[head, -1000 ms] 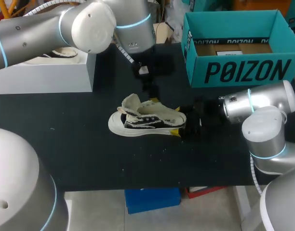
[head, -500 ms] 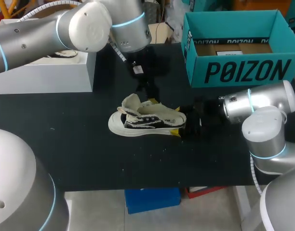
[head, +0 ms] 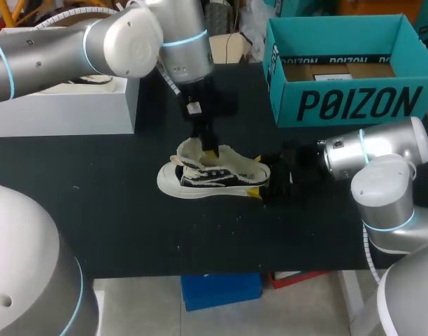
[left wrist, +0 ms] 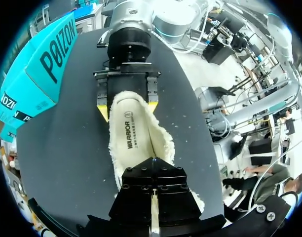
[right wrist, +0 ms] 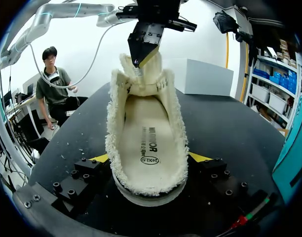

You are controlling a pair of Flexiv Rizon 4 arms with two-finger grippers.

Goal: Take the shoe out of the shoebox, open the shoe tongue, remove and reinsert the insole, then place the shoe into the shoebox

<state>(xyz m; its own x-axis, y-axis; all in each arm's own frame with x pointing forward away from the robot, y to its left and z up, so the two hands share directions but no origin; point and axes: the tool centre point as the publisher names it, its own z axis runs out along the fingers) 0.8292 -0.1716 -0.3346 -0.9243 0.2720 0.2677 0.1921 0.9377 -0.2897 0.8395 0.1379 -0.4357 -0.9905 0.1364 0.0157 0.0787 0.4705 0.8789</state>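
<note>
And here's the shoe (head: 212,175), upright on its sole in the middle of the dark counter (head: 130,231), well out of the shoebox (head: 347,105). It's a low sneaker with black sides, a thick white sole and a shaggy cream lining. The toe points to 9 o'clock and the heel to 3 o'clock.

The right arm (head: 371,150) lies low at 3 o'clock. Its right jaws are pinching the shoe's heel, one yellow fingertip (right wrist: 99,158) pressed on each flank. The left arm (head: 130,42) sweeps in from 10 o'clock and drops onto the shoe's mouth. Its left jaws look pressed together, the tip right at the top edge of the tongue (right wrist: 155,70). Whether any of that flap is caught between them, I cannot tell.

Around it, the teal shoebox stands open at 1 o'clock from the shoe, well apart. A white box (head: 60,108) sits at 10 o'clock, partly behind the left arm.

From above, the left arm's fingers cover only a little of the shoe's opening. The right wrist view looks straight down the shoe from the heel. There the cream insole (right wrist: 148,143) lies flat inside, dark print on it, and the tongue stands upright at the far end. The left wrist view looks the other way, with the insole (left wrist: 133,143) running off to the right jaws clamped at 12 o'clock.
</note>
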